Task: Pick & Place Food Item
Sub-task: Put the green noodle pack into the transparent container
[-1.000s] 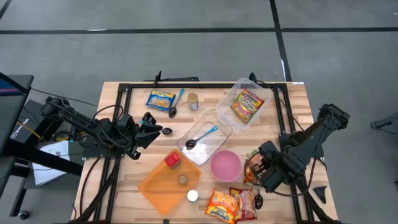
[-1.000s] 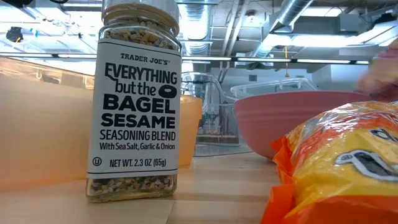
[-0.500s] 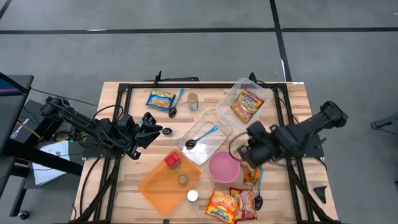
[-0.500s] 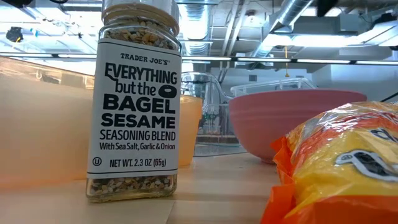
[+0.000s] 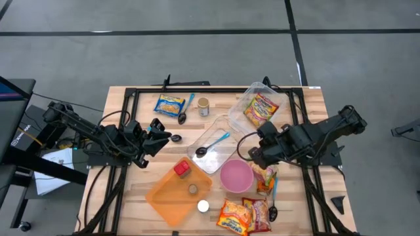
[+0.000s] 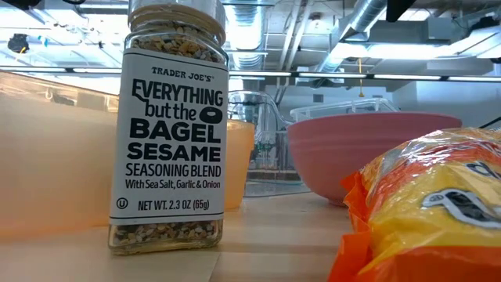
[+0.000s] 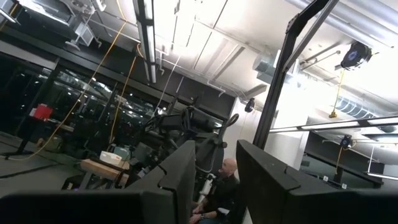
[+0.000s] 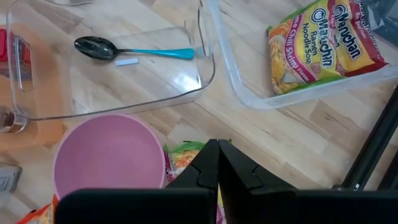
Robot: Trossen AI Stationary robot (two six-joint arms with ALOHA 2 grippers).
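Right now the right end effector (image 5: 254, 157) hangs just beside the pink bowl (image 5: 236, 174), fingers pressed together on nothing. A green-and-orange food packet (image 8: 184, 155) lies on the surface (image 5: 308, 105) touching that bowl, right under the fingertips; I judge it the item to pick. To do this well, the fingers should spread before descending, straddle the packet's edge away from the bowl, and close firmly without snagging the rim. Well apart from the bowl, the left end effector (image 5: 157, 135) waits, partly open, holding nothing visible.
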